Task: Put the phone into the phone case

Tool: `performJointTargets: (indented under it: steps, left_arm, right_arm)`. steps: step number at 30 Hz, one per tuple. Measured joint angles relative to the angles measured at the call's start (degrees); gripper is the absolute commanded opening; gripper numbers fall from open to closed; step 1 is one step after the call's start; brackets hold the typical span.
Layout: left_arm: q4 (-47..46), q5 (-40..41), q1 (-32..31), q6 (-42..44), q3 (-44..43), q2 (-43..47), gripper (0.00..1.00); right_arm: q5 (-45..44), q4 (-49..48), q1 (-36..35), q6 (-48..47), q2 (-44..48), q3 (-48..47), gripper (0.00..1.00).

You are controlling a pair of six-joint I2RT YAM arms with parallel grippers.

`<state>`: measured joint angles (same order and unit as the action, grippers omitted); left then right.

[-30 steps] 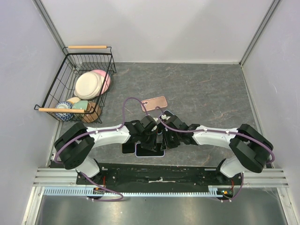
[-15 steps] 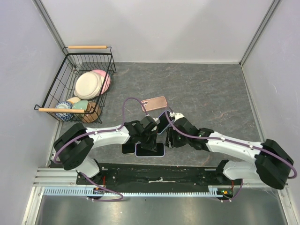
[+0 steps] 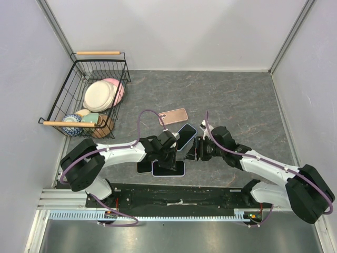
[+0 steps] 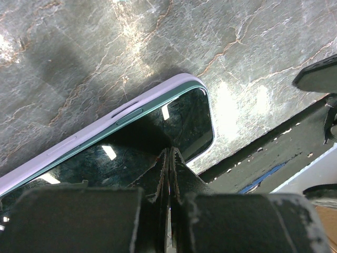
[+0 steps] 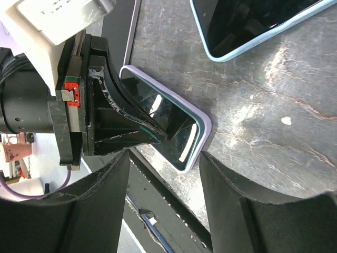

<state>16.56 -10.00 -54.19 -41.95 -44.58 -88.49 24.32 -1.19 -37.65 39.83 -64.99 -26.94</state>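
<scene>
A dark-screened phone (image 4: pixel 195 121) with a green edge lies face up in a lilac phone case (image 4: pixel 158 89) near the table's front edge, the cased phone (image 3: pixel 176 169) seen from above. My left gripper (image 4: pixel 169 154) is shut with nothing between its fingers; its tips rest on the screen. In the top view the left gripper (image 3: pixel 169 157) stands over the case. My right gripper (image 5: pixel 163 158) is open and holds nothing, just right of the case's corner (image 5: pixel 206 126). From above the right gripper (image 3: pixel 197 150) is apart from the case.
A light-blue-edged phone (image 3: pixel 185 136) lies just behind the grippers and a rose-coloured one (image 3: pixel 174 115) farther back. A dark flat item (image 3: pixel 142 167) lies left of the case. A wire basket (image 3: pixel 59 105) of dishes stands at the left. The black base rail (image 3: pixel 179 195) runs along the front.
My right gripper has drawn back to the right, away from the cased phone, and opened. The left gripper has stayed shut on the screen.
</scene>
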Motion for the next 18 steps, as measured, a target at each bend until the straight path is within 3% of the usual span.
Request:
performJointTargets:
  steps: [18]
  left_arm:
    - [0.8, 1.3, -0.8, 0.0, -0.5, -0.1, 0.02]
  right_arm:
    - [2.1, -2.5, 0.1, -3.6, -14.9, 0.0, 0.49]
